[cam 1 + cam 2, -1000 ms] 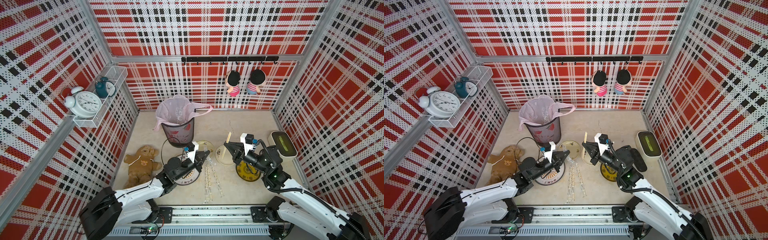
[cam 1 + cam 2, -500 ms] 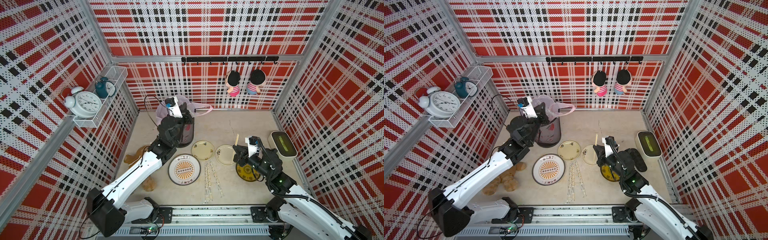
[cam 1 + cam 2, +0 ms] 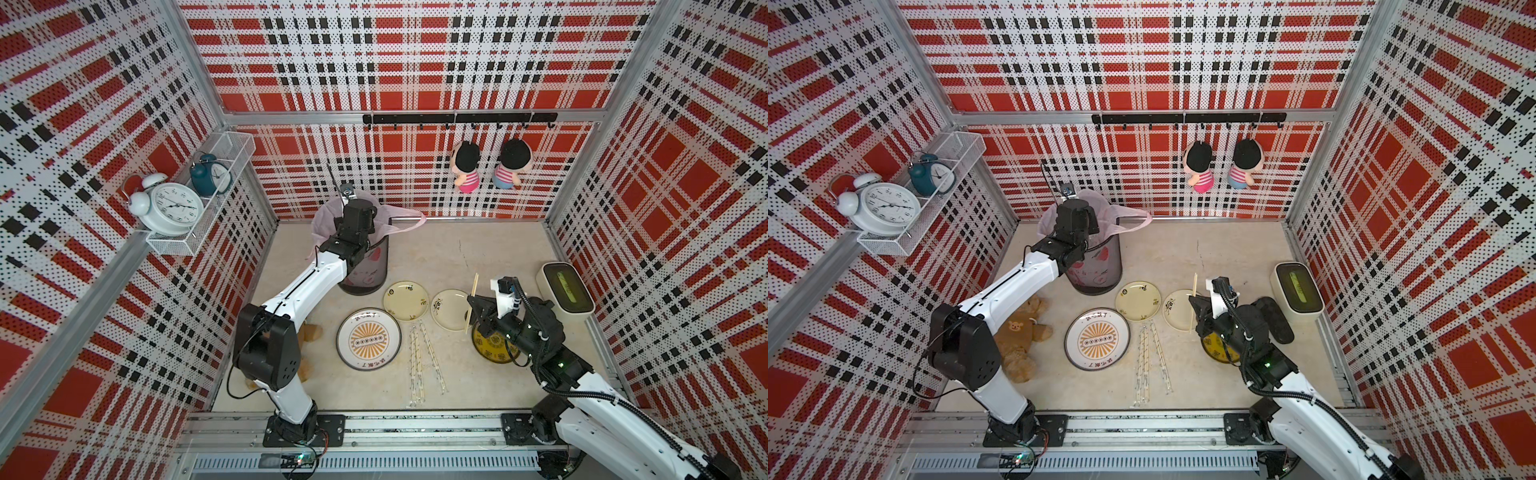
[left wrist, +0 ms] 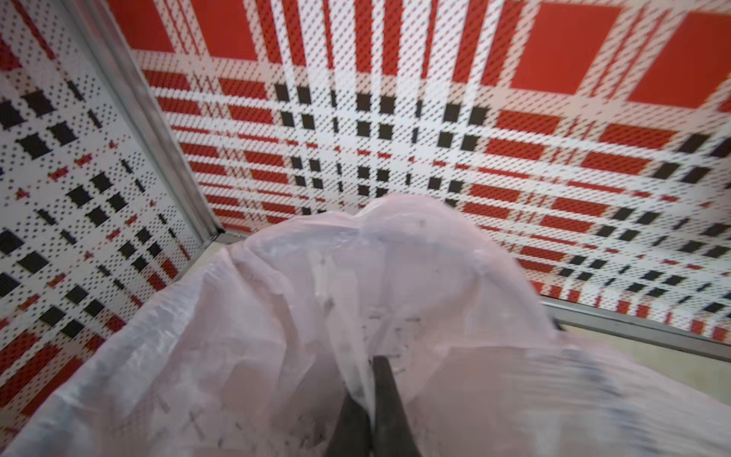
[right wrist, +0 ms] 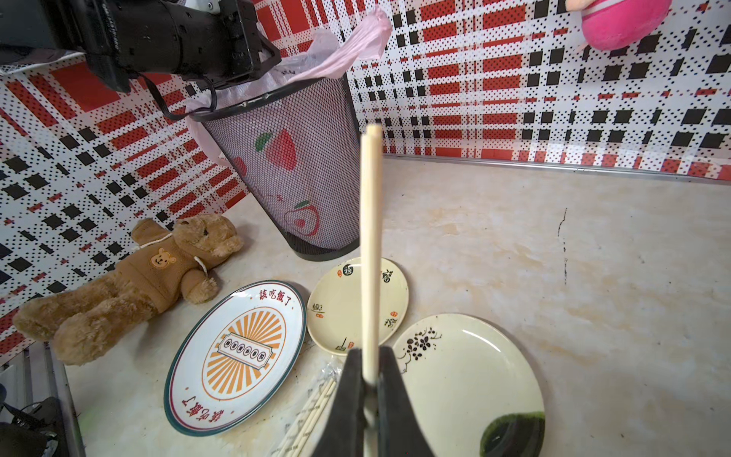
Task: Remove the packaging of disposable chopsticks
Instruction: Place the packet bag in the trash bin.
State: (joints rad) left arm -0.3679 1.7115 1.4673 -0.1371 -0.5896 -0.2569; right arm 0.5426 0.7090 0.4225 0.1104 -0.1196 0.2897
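Both top views look steeply down from the front over the whole table (image 3: 478,257). The left wrist camera sits close above the pink bag (image 4: 237,316), facing a corner. The right wrist camera looks low past the right tool (image 5: 370,356) to the bin (image 5: 292,170), seen in both top views.

— The disposable chopsticks (image 5: 371,253)?
— Bare pale wood, matt.
— The wastebasket (image 5: 292,158) at ten o'clock of them?
— Black metal mesh; its bin liner (image 4: 277,296) is thin pink plastic, crinkled. The flowered plate (image 5: 466,380): glossy, smooth. The teddy bear (image 5: 130,281): plush cloth.
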